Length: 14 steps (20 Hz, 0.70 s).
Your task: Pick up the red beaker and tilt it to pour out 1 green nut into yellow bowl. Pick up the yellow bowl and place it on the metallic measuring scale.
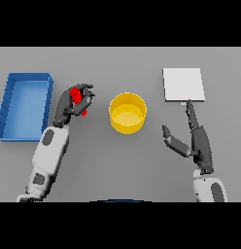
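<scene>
The red beaker (77, 98) shows only in patches between the curled fingers of my left hand (70, 103), which is shut on it left of the yellow bowl (128, 113). The bowl stands upright mid-table, and I see no green nut in it. A flat white-grey measuring scale (184, 84) lies at the far right. My right hand (196, 138) rests open just below the scale, fingers straight and pointing at its near edge, thumb spread to the left.
A blue rectangular tray (10, 104) sits at the far left, just beyond my left forearm.
</scene>
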{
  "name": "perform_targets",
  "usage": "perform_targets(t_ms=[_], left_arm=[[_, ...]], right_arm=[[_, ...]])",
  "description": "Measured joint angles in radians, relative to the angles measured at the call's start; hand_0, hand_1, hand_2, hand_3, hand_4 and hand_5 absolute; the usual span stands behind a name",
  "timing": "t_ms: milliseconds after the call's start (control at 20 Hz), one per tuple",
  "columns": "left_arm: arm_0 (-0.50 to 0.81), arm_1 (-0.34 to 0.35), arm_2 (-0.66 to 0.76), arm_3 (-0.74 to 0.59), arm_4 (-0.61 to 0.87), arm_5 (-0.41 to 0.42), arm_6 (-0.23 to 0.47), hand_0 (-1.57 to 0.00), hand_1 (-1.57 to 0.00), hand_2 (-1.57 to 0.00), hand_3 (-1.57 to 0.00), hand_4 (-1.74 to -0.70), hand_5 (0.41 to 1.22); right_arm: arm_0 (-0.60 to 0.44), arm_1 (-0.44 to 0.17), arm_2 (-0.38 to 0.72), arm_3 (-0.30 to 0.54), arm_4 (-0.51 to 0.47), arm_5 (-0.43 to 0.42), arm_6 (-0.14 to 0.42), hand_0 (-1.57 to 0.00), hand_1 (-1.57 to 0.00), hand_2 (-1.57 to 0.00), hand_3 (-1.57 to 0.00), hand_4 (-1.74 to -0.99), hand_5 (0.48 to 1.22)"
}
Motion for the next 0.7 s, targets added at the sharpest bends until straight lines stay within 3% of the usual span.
perform_targets(t_ms=[50,250,350,550,700], left_arm=[[-0.012,-0.002,-0.009,0.015,-0.01,0.0,-0.014,-1.11,-1.12,-1.14,-0.97,-1.6,1.078],[-0.001,-0.001,-0.037,-0.001,-0.02,-0.012,-0.003,-1.38,-1.39,-1.4,-1.33,-1.51,1.162],[0.007,-0.01,-0.04,-0.017,-0.022,0.003,0.015,-1.45,-1.45,-1.46,-1.41,-1.59,1.151],[-0.006,-0.018,-0.015,-0.04,0.035,0.032,-0.046,-1.52,-1.52,-1.52,-1.51,-1.68,1.122],[-0.013,-0.007,-0.035,-0.109,0.036,0.051,-0.018,-1.55,-1.55,-1.55,-1.54,-1.71,1.114]], right_arm=[[-0.01,0.002,-0.002,0.008,-0.001,-0.001,0.012,0.0,0.0,0.0,0.0,-1.252,0.644],[0.005,0.0,-0.003,-0.002,-0.011,0.006,-0.003,0.0,0.0,0.0,0.0,-1.257,0.645],[0.004,-0.008,-0.013,-0.002,-0.021,0.01,-0.002,0.0,0.0,0.0,0.0,-1.257,0.643],[0.009,-0.001,-0.004,0.003,-0.009,0.005,-0.01,0.0,0.0,0.0,0.0,-1.258,0.646],[-0.008,0.003,0.0,0.01,0.011,-0.011,0.0,0.0,0.0,0.0,0.0,-1.263,0.652]])
